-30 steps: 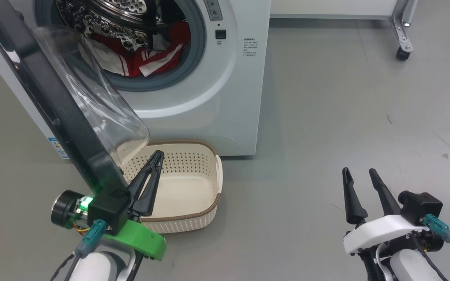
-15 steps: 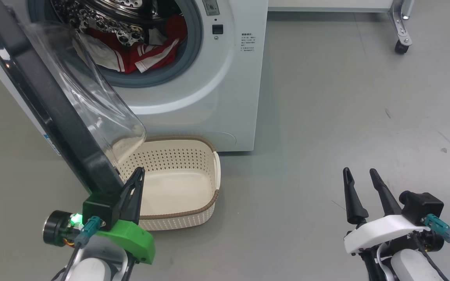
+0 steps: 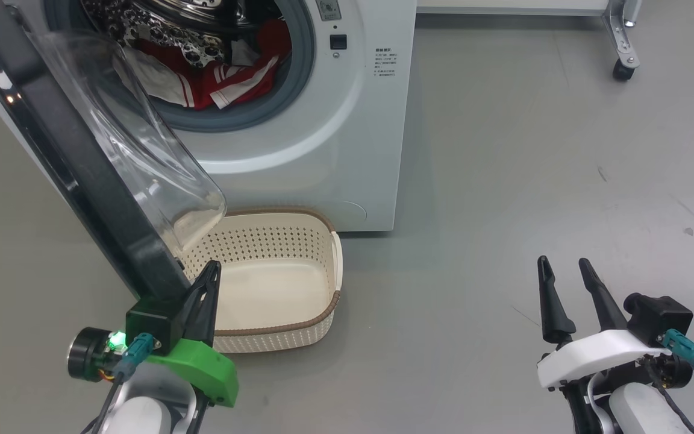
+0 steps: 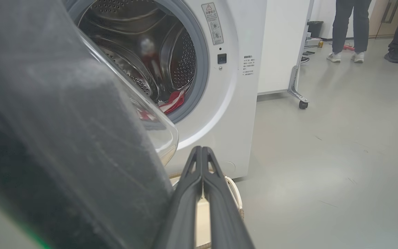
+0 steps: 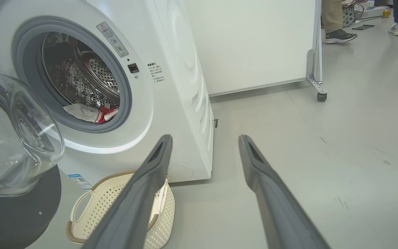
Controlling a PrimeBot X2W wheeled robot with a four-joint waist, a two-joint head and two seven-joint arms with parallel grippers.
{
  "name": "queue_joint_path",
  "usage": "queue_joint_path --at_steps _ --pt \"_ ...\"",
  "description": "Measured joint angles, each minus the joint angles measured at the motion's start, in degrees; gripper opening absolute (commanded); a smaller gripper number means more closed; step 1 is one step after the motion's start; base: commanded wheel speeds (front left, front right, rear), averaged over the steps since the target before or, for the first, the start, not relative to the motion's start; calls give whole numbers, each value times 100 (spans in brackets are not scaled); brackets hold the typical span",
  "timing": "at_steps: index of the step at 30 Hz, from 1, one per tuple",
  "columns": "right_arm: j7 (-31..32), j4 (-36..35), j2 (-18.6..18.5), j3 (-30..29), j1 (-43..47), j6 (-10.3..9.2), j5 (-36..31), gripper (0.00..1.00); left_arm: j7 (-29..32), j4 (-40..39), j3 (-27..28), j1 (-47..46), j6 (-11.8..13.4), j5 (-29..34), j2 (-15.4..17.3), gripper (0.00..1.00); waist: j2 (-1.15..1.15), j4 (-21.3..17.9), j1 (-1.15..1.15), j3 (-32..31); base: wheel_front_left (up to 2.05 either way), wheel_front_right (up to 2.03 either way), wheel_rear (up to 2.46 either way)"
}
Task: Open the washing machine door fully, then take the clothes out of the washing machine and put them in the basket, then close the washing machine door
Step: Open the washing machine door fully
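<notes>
The white washing machine (image 3: pixel 347 132) stands with its black door (image 3: pixel 76 181) swung out to the left, its clear glass bowl (image 3: pixel 142 157) facing the drum. Red and white clothes (image 3: pixel 214 84) lie in the drum's mouth. On the floor below the opening sits the cream basket (image 3: pixel 323 253), with nothing in it. My left gripper (image 3: pixel 211 266) is shut on nothing, low beside the door's bottom edge, over the basket's near rim. In the left wrist view the door (image 4: pixel 64 155) looms just left of the left gripper (image 4: pixel 201 149). My right gripper (image 3: pixel 564 264) stands open over bare floor, far right.
A white panel on a metal frame with a caster (image 3: pixel 621 69) stands behind and right of the machine. People's legs and shoes (image 4: pixel 344 55) are far off in the room. Grey floor (image 3: pixel 503 211) stretches to the machine's right.
My shut left gripper has moved down a little and slightly sideways. The head camera shifted slightly. The right gripper has barely moved.
</notes>
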Motion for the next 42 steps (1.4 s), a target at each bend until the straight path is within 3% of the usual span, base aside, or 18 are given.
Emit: queue_joint_path --at_steps 20,33,42 --pt "-12 94 81 -121 112 114 -85 100 -299 315 -110 -93 100 -190 -80 0 0 785 0 -98 0 0 0" --pt "-12 131 109 -100 134 166 -143 100 -454 409 123 -87 250 -348 -80 0 0 1313 0 -139 0 0 0" --pt "-12 151 125 25 128 238 -242 100 -559 403 483 -79 354 -532 -76 0 0 1437 0 47 0 0 0"
